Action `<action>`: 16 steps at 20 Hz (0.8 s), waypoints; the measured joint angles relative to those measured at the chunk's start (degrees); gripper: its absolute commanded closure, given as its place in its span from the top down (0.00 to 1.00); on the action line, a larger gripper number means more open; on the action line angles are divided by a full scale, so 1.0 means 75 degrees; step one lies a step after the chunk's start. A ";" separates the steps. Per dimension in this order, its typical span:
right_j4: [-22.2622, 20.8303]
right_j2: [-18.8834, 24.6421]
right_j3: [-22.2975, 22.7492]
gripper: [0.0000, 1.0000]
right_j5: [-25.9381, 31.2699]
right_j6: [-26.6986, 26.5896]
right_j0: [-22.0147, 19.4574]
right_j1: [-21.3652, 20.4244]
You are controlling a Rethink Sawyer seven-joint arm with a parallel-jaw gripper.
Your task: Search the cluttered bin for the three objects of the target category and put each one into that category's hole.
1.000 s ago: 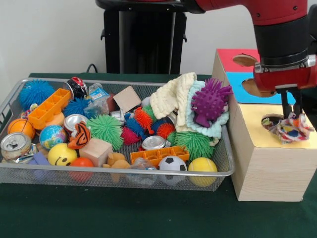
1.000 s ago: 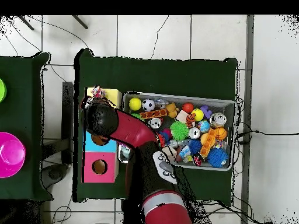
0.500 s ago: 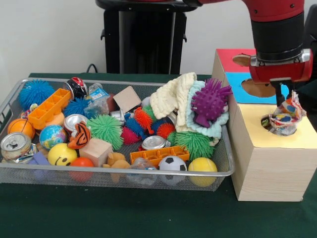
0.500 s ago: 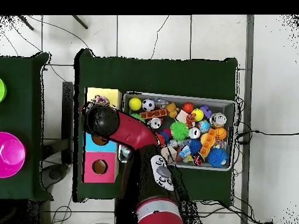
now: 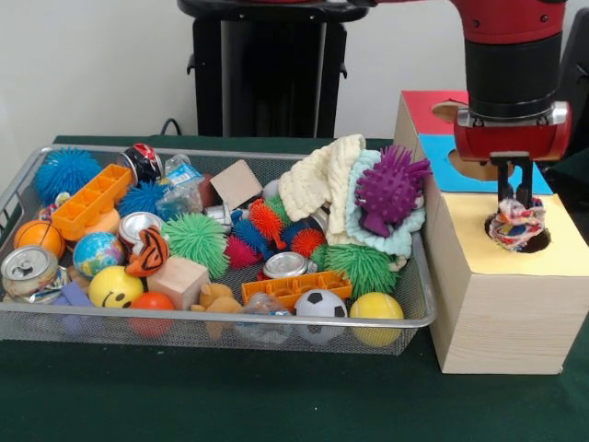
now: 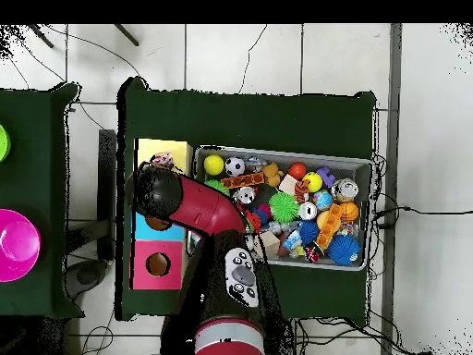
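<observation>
the patterned cloth bundle [image 5: 516, 226] is pinched between narrowly parted fingers of the gripper [image 5: 513, 197] over the yellow hole [image 5: 539, 241]; it should be lowered centred, then released.

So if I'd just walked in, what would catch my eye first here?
Probably the big red and black arm, whose gripper is pushing a multicoloured cloth bundle into the hole of the yellow panel on the wooden box. Next, the wire bin beside the box, heaped with bright toys, with a purple spiky toy perched on pale knitted cloths at the end nearest the box.
</observation>
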 measured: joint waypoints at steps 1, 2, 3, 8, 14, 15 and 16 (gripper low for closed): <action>0.0010 -0.0039 -0.0041 0.00 0.0000 0.0000 0.0025 0.0034; 0.0021 -0.0077 -0.0082 0.00 0.0000 0.0000 0.0050 0.0068; 0.0036 -0.0128 -0.0149 0.00 0.0000 0.0000 0.0079 0.0130; 0.0173 -0.0206 -0.0391 0.00 -0.0130 0.0000 0.0101 0.0532; 0.0389 -0.0205 -0.0627 0.00 -0.0504 0.0000 0.0172 0.0960; 0.0419 -0.0211 -0.0670 0.00 -0.0551 0.0000 0.0191 0.1029; 0.0433 -0.0215 -0.0689 0.00 -0.0568 0.0000 0.0200 0.1062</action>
